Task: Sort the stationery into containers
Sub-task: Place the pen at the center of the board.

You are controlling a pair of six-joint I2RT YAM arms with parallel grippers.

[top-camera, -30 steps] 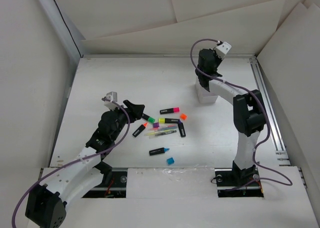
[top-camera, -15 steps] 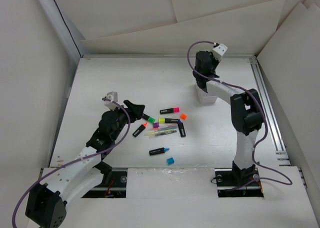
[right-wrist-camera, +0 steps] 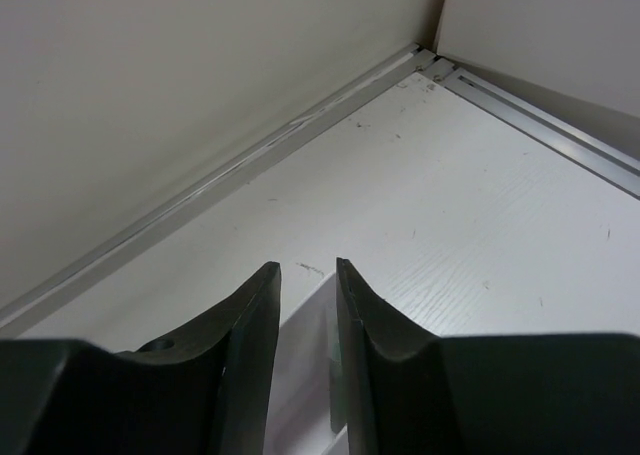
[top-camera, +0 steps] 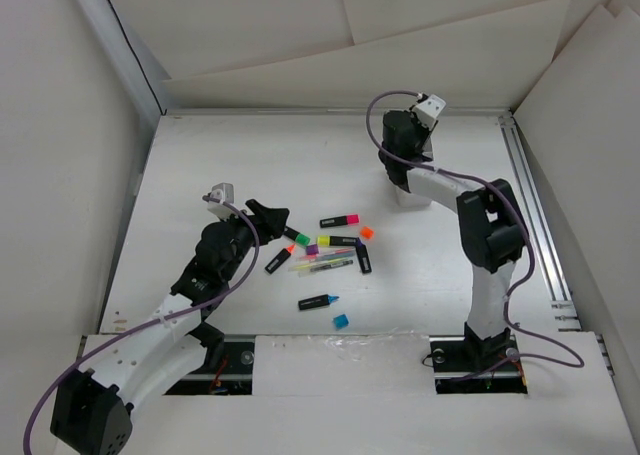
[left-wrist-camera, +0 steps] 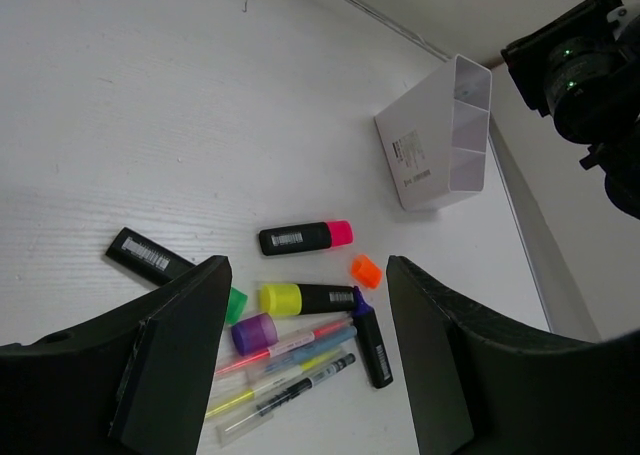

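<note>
The stationery lies in a loose cluster mid-table: a pink-capped highlighter (top-camera: 340,220), a yellow-capped one (top-camera: 337,241), a green-capped one (top-camera: 296,236), thin pens (top-camera: 325,263), a blue marker (top-camera: 318,301) and loose orange (top-camera: 367,232) and blue (top-camera: 341,321) caps. My left gripper (top-camera: 275,215) is open and empty just left of the cluster; in its wrist view (left-wrist-camera: 308,265) the jaws frame the yellow highlighter (left-wrist-camera: 310,298) and pens (left-wrist-camera: 290,360). The white divided box (left-wrist-camera: 440,135) stands upright at the far right. My right gripper (right-wrist-camera: 308,267) is partly open over it (right-wrist-camera: 318,325).
White foam walls enclose the table on the left, back and right. A metal rail (top-camera: 535,215) runs along the right edge. An open purple-tipped highlighter (left-wrist-camera: 372,340) and a purple cap (left-wrist-camera: 254,333) lie in the cluster. The right arm's cable loops above the box.
My right gripper and wrist have swung left. The left arm and the stationery have not moved.
</note>
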